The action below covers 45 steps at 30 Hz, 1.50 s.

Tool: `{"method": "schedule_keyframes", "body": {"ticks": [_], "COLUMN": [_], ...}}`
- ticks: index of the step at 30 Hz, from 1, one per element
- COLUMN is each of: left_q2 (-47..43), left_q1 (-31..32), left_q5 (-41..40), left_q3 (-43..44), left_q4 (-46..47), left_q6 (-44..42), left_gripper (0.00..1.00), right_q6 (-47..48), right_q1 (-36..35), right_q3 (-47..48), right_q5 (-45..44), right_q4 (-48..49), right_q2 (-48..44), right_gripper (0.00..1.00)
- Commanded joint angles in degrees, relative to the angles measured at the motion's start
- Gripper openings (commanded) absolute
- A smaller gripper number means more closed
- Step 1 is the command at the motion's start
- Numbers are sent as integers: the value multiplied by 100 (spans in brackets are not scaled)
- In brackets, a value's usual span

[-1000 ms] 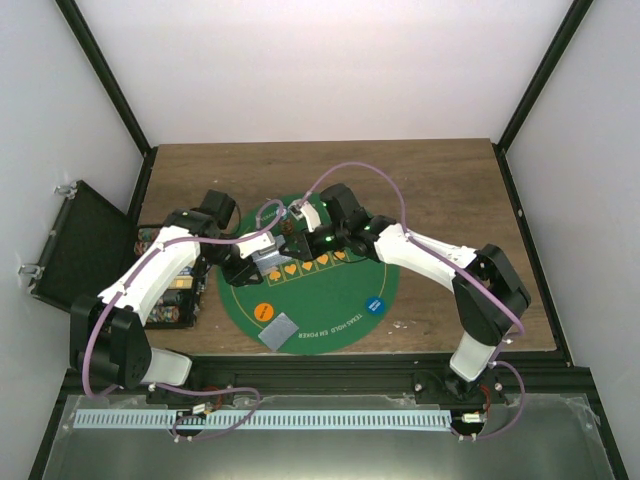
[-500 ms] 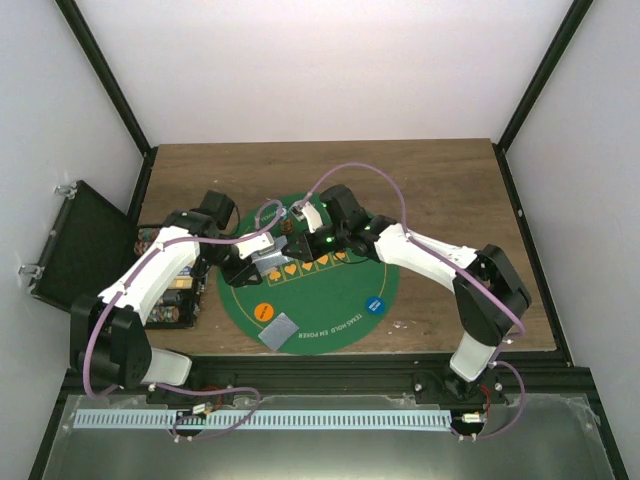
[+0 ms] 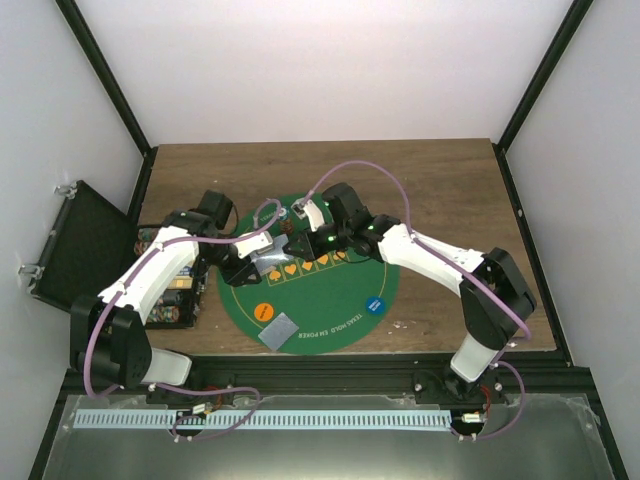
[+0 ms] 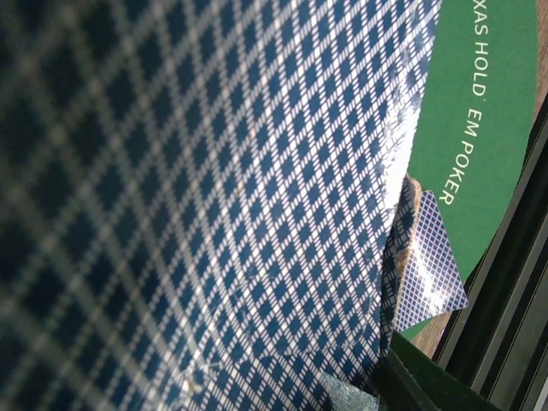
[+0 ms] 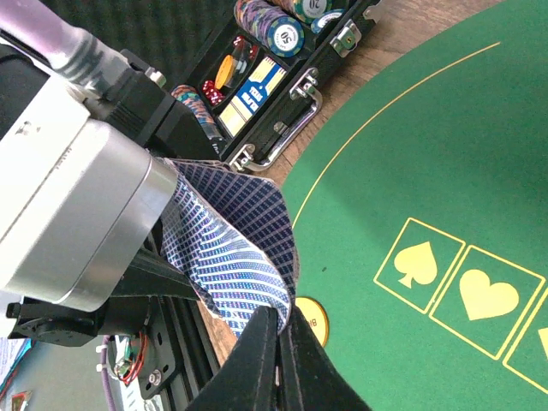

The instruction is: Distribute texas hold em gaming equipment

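Right hand: fingers pressed together, pinching the lower edge of the top card. That card bows up and away from the rest. A second ago the fingers stood a little apart; they have since closed on it.

Left hand: clamped on the deck, back side up. The blue-diamond pattern fills nearly all of the left wrist view. How wide the fingers sit around the deck cannot be told.

The two hands meet over the left-centre of the mat, right hand just beside the deck's far edge. From above, the right arm has eased slightly right over the last second. The left arm and deck have nudged a touch toward the far side.

Outward from the hands:
- The deck hangs above the row of yellow suit boxes printed on the green mat.
- Orange chip on the mat, near-left, apart from the hands. Same spot as before.
- Blue chip on the mat, near-right. Unmoved.
- Flat card, back up, at the mat's near edge by the printed lettering. Unmoved. One card or two stacked: cannot tell.
- Case on the worktop just left of the mat, with rows of chips inside and its lid swung open to the left.
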<state>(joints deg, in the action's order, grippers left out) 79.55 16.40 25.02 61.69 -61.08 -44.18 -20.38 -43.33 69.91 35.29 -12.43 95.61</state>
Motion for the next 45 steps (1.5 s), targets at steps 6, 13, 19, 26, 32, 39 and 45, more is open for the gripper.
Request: {"method": "schedule_keyframes", "body": {"ticks": [6,13,19,26,32,39,45], "left_q2": [-106,-112,-76,-91,-23,-133,-220], "left_q1": [-58,-173,-312,-444,-488,-489,-496], "left_q5": [205,227,268,261,190,149,174], "left_q3": [-56,-139,-135,-213,-227,-219,-232], "left_q4": [90,142,214,295,384,351,335], "left_q6": [-121,-121,-25,10,106,145,176], "left_gripper": [46,46,46,46,46,46,46], "right_q6": [65,51,-69,-496,-858,-1343,-1742], "right_q1": [-22,-1,41,414,1027,2279,2896], "right_q3": [184,132,77,-257,-722,-2589,-3820], "right_q5": [-57,-170,103,97,-497,-869,-1006], "right_q4": [-190,-204,-136,145,-388,-891,-559], "right_q2": [-153,-410,-544,-1092,-1709,-2660,-3041], "right_gripper": [1,1,1,1,1,1,1]}}
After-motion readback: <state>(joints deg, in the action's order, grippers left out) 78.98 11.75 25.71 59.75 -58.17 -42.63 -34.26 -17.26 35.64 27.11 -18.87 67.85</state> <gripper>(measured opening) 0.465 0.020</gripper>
